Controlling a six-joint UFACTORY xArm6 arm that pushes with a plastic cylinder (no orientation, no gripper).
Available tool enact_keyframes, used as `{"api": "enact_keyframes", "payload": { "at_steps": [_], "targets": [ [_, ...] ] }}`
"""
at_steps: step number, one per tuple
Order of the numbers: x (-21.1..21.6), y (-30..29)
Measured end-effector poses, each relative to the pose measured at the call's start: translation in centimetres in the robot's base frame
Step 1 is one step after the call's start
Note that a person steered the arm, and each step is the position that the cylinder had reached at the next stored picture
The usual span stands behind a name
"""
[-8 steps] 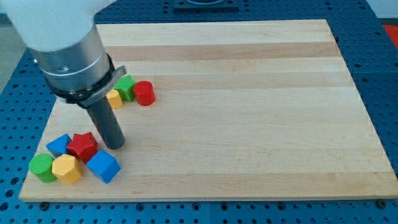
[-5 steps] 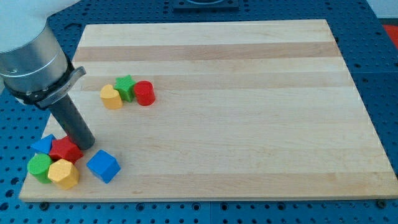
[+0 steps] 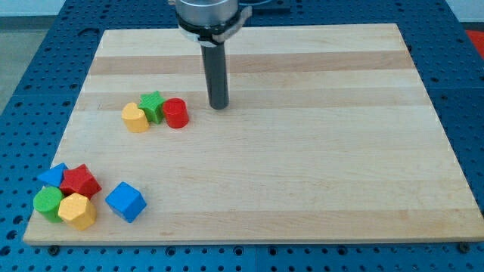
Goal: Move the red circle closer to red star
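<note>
My tip (image 3: 218, 106) rests on the wooden board (image 3: 302, 151), standing free of every block. There are no fingers here to be wide, narrow or holding anything — the arm ends in a plain dark rod, and its lower end touches nothing but the wood.

The red circle (image 3: 175, 113) sits near the tip, at about eight o'clock from it, with a clear gap of bare board between the two. It is the end piece of a short row of three: the green star (image 3: 153, 106) is pressed against it at nine o'clock, and the yellow block (image 3: 135, 119) — rounded, its exact shape hard to make out — touches the green star on its eight o'clock side.

The red star (image 3: 79, 182) lies well apart from the red circle, far off at roughly seven o'clock, near the board's corner at the view's bottom left. It belongs to a tight cluster. A blue block (image 3: 52, 175), partly hidden behind it, sits at its ten o'clock; a green circle (image 3: 48, 203) at its eight o'clock; a yellow hexagon-like block (image 3: 78, 211) at its six o'clock, touching it. A blue cube (image 3: 125, 202) stands just beside the cluster at the red star's four o'clock, not touching it.
</note>
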State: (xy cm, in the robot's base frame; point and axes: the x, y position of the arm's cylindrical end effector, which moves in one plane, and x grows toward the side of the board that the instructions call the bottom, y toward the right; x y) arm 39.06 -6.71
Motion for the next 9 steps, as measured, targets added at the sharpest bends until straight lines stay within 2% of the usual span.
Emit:
{"api": "enact_keyframes", "payload": {
  "at_steps": [1,3,6,8,9],
  "targets": [
    [0.6,-4.4],
    [7.5,-9.2],
    [8.3,-9.9],
    [8.4,-14.0],
    [8.4,-14.1]
  ]
}}
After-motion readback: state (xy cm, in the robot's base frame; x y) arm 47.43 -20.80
